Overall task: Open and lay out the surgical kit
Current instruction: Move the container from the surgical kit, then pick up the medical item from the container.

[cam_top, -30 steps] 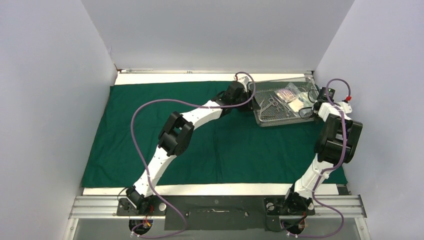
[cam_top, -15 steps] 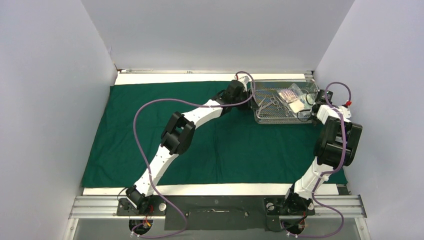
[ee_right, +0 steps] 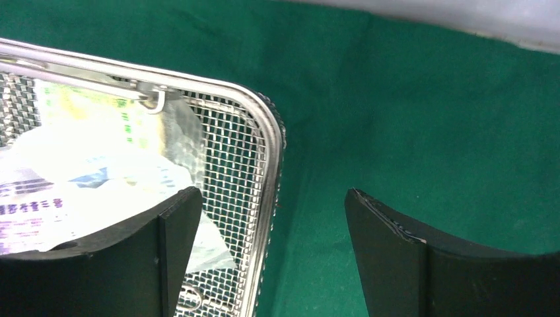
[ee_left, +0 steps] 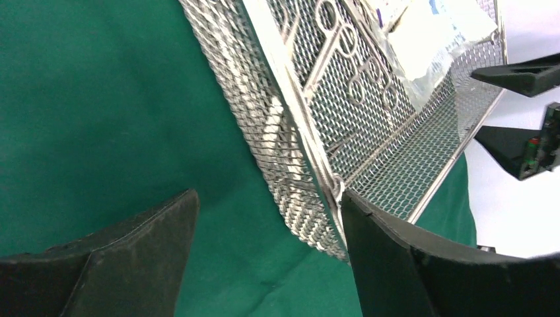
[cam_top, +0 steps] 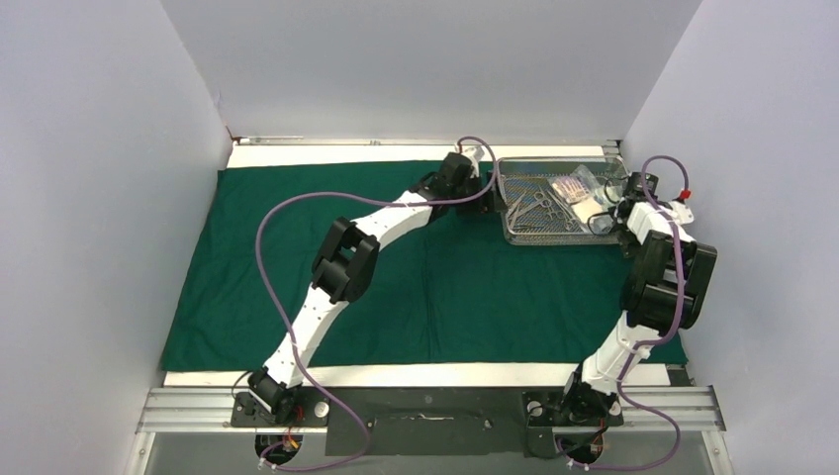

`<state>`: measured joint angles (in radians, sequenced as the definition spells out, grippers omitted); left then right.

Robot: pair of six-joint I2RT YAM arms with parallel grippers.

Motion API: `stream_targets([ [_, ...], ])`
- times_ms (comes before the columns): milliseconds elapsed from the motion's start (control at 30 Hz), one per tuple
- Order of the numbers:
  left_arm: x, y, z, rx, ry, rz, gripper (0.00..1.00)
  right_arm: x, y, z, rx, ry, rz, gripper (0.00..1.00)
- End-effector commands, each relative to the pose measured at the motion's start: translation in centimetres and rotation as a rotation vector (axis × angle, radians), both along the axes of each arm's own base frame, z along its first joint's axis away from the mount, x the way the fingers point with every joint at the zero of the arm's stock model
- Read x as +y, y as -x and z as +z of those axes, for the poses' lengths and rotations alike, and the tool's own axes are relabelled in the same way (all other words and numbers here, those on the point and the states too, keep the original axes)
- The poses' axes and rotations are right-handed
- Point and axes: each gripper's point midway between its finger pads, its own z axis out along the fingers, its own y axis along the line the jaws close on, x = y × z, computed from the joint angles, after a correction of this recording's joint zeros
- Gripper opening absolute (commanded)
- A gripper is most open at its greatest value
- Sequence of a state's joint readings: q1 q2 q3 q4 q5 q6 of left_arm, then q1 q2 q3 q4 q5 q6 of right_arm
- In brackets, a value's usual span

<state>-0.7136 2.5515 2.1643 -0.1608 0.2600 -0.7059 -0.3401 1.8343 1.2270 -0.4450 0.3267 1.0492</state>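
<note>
The dark green drape (cam_top: 297, 257) lies spread flat over the table. At its back right stands the wire-mesh tray (cam_top: 554, 240), holding ring-handled forceps (cam_top: 539, 201) and clear packets (cam_top: 579, 190). My left gripper (cam_top: 487, 188) is open at the tray's left end. In the left wrist view it (ee_left: 267, 198) straddles the mesh wall (ee_left: 264, 132), with the right finger against the rim. My right gripper (cam_top: 615, 213) is open at the tray's right end. In the right wrist view it (ee_right: 272, 193) straddles the tray's corner rim (ee_right: 267, 152), one finger over a packet (ee_right: 86, 172).
Grey walls close in the left, back and right sides, and the right wall is close behind my right arm. A bare white strip of table (cam_top: 336, 155) runs behind the drape. The left and near parts of the drape hold nothing.
Both grippers have opened and let go of the tray. The tray has swung from a skewed pose to lie square with the table's back edge. The left gripper has shifted slightly left.
</note>
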Motion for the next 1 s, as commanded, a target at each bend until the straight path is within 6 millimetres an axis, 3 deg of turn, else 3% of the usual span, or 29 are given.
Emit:
stream_targets([
  [0,3.7,-3.3,9.5,-0.164,0.036,0.045,0.78,-1.6,-0.9,7.2,-0.077,0.14,0.044,0.79],
  [167,7.3,-4.1,13.5,-0.244,-0.036,0.051,0.83,-2.2,-0.1,10.9,-0.1,0.215,0.059,0.86],
  [267,11.1,-4.4,14.8,-0.304,-0.171,0.093,0.89,-2.3,0.5,13.1,-0.131,0.253,0.061,0.87],
  [300,12.9,-4.6,16.1,-0.338,-0.208,0.128,0.91,-2.2,0.6,14.0,-0.148,0.269,0.077,0.87],
  [400,17.9,-5.3,18.4,-0.385,-0.281,0.216,0.98,-0.9,-0.8,16.4,-0.265,0.29,0.207,0.87],
  [500,23.0,-5.7,19.9,-0.382,-0.315,0.286,0.96,1.9,-3.8,17.8,-0.352,0.251,0.399,0.87],
  [567,26.4,-5.9,20.8,-0.384,-0.334,0.351,0.96,4.2,-5.4,17.8,-0.347,0.212,0.505,0.87],
  [733,32.9,-4.7,19.8,-0.277,-0.383,0.462,0.96,9.5,-8.2,15.9,-0.275,0.142,0.649,0.86],
  [867,34.8,-2.9,19.3,-0.28,-0.36,0.454,0.96,14.2,-10.5,13.2,-0.264,0.064,0.78,0.79],
  [967,34.9,-1.8,18.6,-0.249,-0.325,0.415,0.96,17.2,-11.9,11.3,-0.258,-0.008,0.855,0.65],
])
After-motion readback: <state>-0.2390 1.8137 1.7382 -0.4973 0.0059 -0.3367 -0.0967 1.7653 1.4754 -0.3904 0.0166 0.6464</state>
